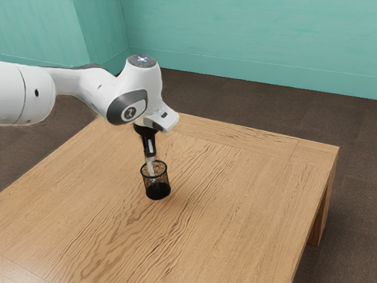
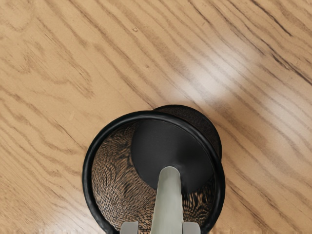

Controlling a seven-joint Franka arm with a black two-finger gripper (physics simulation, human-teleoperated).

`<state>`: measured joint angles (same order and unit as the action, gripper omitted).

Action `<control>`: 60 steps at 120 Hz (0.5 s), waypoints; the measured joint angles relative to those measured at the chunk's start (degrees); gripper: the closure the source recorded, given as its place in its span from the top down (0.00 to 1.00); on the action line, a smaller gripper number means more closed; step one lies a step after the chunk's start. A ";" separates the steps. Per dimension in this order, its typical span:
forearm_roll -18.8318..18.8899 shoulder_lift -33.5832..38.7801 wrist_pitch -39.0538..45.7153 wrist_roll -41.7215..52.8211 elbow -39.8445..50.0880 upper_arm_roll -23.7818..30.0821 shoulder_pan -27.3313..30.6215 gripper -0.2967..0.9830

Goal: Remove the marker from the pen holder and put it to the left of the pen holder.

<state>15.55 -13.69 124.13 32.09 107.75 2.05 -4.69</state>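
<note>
Gripper (image 1: 149, 154) above the pen holder (image 1: 158, 190), at the marker's (image 2: 168, 202) upper end; I cannot tell its opening or whether it grips. The marker's lower end lies inside the holder.

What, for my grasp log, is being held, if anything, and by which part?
Nothing: the pale, slim, cylindrical marker is between the jaws, but a gap shows on one side.

Hand (image 1: 150, 155) above black pen holder (image 1: 158, 190)
</note>
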 joint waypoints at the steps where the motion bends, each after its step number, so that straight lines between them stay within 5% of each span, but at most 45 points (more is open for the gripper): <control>1: 0.04 0.33 -0.35 -0.04 -0.36 0.00 0.01 0.19; 34: 0.61 1.29 -18.92 -1.11 -20.06 0.03 2.74 0.16; 60: 3.54 -23.42 -41.85 -2.89 -49.93 -0.13 9.11 0.16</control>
<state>19.08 -37.11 82.28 29.20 57.82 1.92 4.42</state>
